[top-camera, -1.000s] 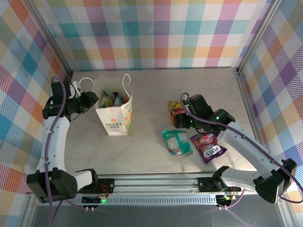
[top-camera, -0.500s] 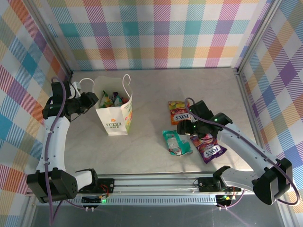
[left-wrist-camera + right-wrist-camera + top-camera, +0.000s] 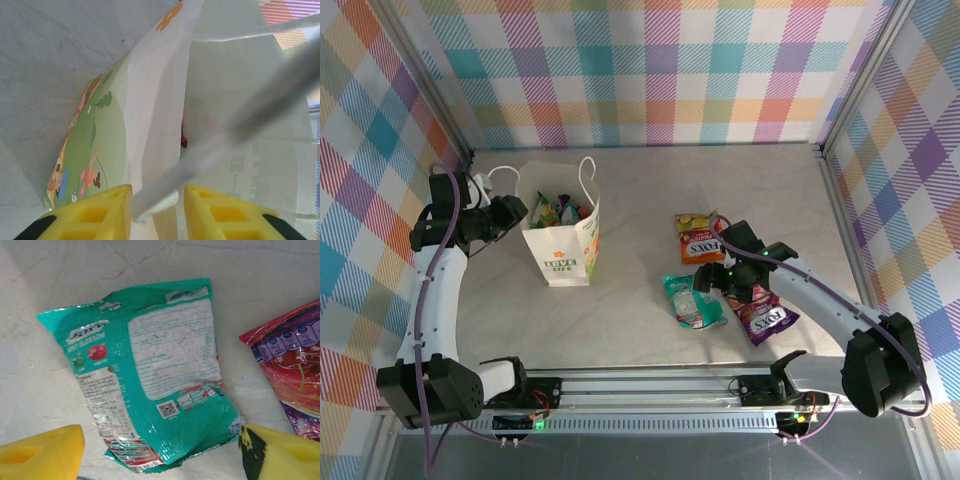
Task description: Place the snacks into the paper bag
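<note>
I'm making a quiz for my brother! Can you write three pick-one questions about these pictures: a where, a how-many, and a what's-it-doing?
1. Where on the table is the paper bag? A. left B. right C. middle
2. How many packets lie outside the bag? A. one B. three C. six
3. The right gripper is: A. open B. shut on a packet C. shut on the bag
Answers: 1 A, by the left gripper. 2 B: teal packet, orange packet, purple packet. 3 A, yellow fingers apart over the teal packet.
</note>
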Tool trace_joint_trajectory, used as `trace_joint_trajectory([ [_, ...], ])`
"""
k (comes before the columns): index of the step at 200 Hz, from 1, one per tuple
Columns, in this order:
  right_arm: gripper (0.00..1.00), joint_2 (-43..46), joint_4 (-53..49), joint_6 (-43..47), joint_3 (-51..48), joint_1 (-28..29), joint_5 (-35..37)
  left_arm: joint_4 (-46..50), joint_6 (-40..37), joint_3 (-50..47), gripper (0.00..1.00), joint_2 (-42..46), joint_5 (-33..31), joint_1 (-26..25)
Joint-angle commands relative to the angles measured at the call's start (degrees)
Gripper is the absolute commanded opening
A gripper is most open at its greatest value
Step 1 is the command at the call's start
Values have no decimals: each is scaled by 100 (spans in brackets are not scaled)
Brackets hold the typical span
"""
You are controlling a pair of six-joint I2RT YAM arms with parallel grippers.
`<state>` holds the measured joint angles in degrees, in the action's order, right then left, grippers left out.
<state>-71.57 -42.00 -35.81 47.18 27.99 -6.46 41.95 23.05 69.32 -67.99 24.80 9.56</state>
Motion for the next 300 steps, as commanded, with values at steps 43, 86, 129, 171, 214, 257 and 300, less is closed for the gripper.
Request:
trace_joint_trajectory([
  [43, 92, -277, 437, -58, -269, -109, -303, 67, -73, -15, 33, -53, -19, 61],
  [86, 94, -527, 582, -42, -391, -136, -417, 68, -90, -24, 33, -64, -36, 58],
  [129, 92, -608, 822, 88, -551, -153, -383, 76, -99, -41, 34, -51, -36, 57],
  [171, 91, -747, 1037, 224, -656, -162, -415, 76, -84, -33, 34, -26, -28, 63],
  [214, 90, -1072, 1272, 164, -766, -162, -591, 129, -113, -33, 34, 3, -54, 63],
  [257, 87, -1210, 1472, 96, -790, -165, -794, 164, -116, -32, 35, 42, -78, 60],
  [300, 84, -1288, 1746, -43, -829, -153, -1106, 183, -125, -24, 35, 44, -80, 63],
])
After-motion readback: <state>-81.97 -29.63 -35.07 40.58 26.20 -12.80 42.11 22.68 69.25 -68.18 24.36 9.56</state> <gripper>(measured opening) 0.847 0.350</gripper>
